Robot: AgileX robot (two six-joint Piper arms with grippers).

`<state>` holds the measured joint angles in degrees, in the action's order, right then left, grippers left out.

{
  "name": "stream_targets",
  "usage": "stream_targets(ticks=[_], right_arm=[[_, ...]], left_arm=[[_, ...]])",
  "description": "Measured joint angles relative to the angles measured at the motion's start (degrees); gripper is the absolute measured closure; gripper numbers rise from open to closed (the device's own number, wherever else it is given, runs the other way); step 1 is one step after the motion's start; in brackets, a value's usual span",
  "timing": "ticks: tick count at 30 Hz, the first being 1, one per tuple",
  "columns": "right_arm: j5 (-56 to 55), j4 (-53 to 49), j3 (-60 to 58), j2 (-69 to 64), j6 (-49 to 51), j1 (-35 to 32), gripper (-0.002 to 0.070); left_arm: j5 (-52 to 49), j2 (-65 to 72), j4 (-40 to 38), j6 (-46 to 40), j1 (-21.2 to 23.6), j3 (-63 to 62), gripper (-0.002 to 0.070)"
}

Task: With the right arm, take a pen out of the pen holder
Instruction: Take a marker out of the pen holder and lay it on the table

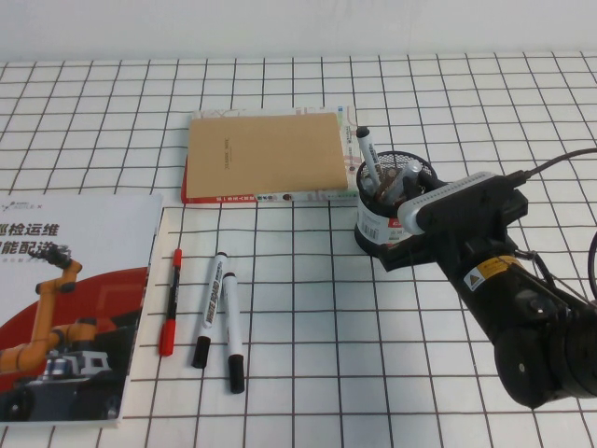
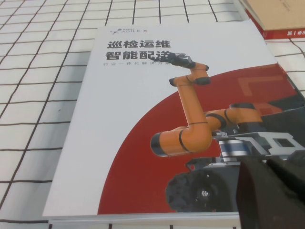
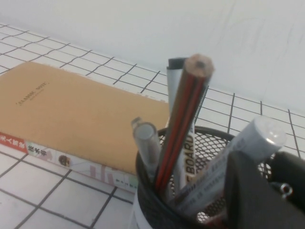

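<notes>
A black mesh pen holder [image 1: 373,229] stands right of the table's centre. It holds a red-and-black pencil [image 3: 183,124], a whiteboard marker [image 3: 185,155], a slim grey pen [image 3: 147,143] and a grey-capped marker [image 3: 252,140]. My right gripper [image 1: 396,191] reaches into the holder's top from the right. In the right wrist view the right gripper [image 3: 264,162] is at the lower right, beside the grey-capped marker. The left gripper [image 2: 271,191] hangs low over a brochure, fingers together and holding nothing.
A tan notebook [image 1: 266,154] on a red-edged book lies behind and left of the holder. A robot brochure [image 1: 65,299] covers the front left. A red pen [image 1: 170,303] and two black markers [image 1: 210,308] [image 1: 231,331] lie loose beside it.
</notes>
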<state>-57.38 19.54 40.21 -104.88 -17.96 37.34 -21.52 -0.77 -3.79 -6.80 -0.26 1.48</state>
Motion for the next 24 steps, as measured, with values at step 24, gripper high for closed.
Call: stream_targets(ticks=[24], right_arm=[[11.5,7.5,-0.2,20.5,-9.2,0.0,0.0603]], left_arm=[[0.0,0.0,0.0,0.0,0.0,0.0,0.0679]])
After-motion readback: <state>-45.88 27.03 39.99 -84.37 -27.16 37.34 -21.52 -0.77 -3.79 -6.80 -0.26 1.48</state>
